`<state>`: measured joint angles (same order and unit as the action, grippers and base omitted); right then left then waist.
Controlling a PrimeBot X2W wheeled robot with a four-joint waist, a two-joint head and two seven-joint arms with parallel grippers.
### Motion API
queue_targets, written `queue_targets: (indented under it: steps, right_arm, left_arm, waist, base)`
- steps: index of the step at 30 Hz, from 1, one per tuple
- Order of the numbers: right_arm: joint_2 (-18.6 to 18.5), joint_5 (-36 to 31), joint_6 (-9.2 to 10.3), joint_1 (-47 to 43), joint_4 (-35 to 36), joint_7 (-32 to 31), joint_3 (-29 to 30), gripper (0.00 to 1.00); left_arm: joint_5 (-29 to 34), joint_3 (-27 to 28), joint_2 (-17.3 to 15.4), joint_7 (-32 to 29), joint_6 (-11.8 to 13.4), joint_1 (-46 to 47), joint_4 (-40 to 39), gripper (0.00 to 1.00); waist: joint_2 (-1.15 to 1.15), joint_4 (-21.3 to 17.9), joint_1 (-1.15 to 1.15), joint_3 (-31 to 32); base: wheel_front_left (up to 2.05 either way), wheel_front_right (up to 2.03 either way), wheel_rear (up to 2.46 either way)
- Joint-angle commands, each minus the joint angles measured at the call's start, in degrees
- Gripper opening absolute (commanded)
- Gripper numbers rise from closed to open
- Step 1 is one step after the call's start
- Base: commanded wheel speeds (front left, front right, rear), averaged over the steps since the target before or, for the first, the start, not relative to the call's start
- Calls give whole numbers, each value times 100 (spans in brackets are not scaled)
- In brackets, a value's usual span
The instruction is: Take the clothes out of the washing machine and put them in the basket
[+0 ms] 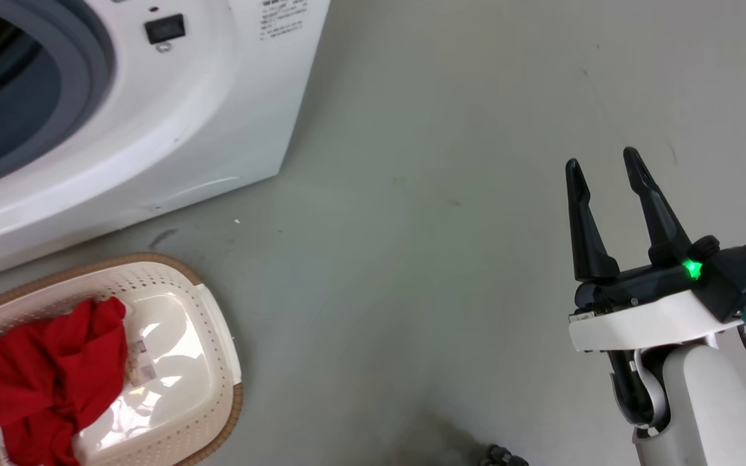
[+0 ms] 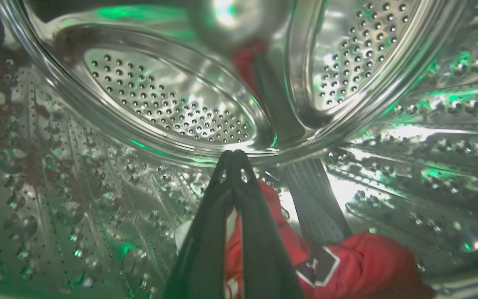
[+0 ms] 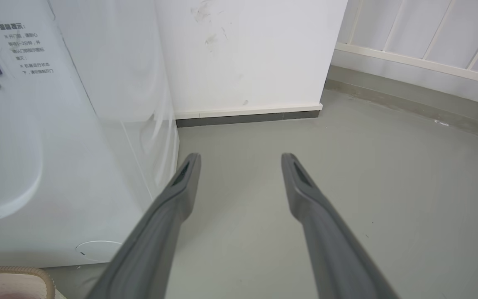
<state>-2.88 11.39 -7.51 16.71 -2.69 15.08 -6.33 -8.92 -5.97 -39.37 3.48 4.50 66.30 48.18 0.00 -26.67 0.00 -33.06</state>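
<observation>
While one garment is out and one is not, progress: about halfway, by my reading.
Done: plain red garment lies crumpled in the laundry basket, well apart from the right gripper and off to its left.
Left to do: red garment with white panels and dark diamond marks sits on the floor of the perforated steel drum, so it has yet to be lifted out and dropped in the basket.
Left gripper: deep in the drum, fingertips pressed together with nothing between the tips; red and white fabric shows through the slit lower down, and I cannot tell whether any is pinched there.
Patterned garment's place: beneath the left fingers and spreading to their right, close to their base.
Right gripper's state: fingers spread wide, nothing held, poised over bare grey floor.
Washing machine: white front stands to the right gripper's left, porthole open.
</observation>
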Motion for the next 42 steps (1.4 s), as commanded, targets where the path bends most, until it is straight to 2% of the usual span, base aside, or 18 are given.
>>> queue_targets:
  steps: [1,7,16,23,29,30,31,32,33,42]
  right_arm:
    - [1,-49,4,-74,7,11,30,100]
    - [1,-155,4,-205,39,11,108,100]
    - [0,-190,4,-310,27,11,142,100]
    - [1,-187,4,-361,78,11,192,100]
    - [1,-153,4,-323,107,11,177,100]
    - [1,-141,4,-311,110,11,167,100]
    - [0,-129,4,-297,114,11,158,100]
    - [1,-121,4,-282,119,11,142,100]
    - [0,-114,4,-273,113,11,132,100]
    - [2,29,4,-198,69,11,109,100]
  left_arm:
    - [-39,-18,57,95,-24,-162,103,0]
    - [-231,-2,350,529,-64,-552,369,0]
    - [-476,63,765,933,119,-1305,235,0]
    - [-583,114,932,940,398,-1957,-477,0]
    - [-460,1,828,405,613,-2261,-1347,0]
    - [-451,-11,796,285,642,-2278,-1498,25]
    - [-447,-12,778,171,678,-2294,-1636,39]
    - [-437,-22,739,42,705,-2307,-1784,81]
    - [-424,-25,706,-69,730,-2325,-1918,100]
    - [-263,-34,307,-972,951,-2283,-2957,100]
  waist:
    - [0,133,0,189]
    - [0,287,0,375]
    - [0,405,0,507]
    - [0,453,0,499]
    - [0,474,0,406]
    - [0,467,0,381]
    - [0,458,0,360]
    - [0,440,0,329]
    - [0,424,0,314]
    - [0,243,0,111]
  base:
    - [0,0,0]
    - [0,0,0]
    - [0,0,0]
    - [0,0,0]
    - [0,0,0]
    - [0,0,0]
    - [0,0,0]
    - [0,0,0]
    - [0,0,0]
    - [0,0,0]
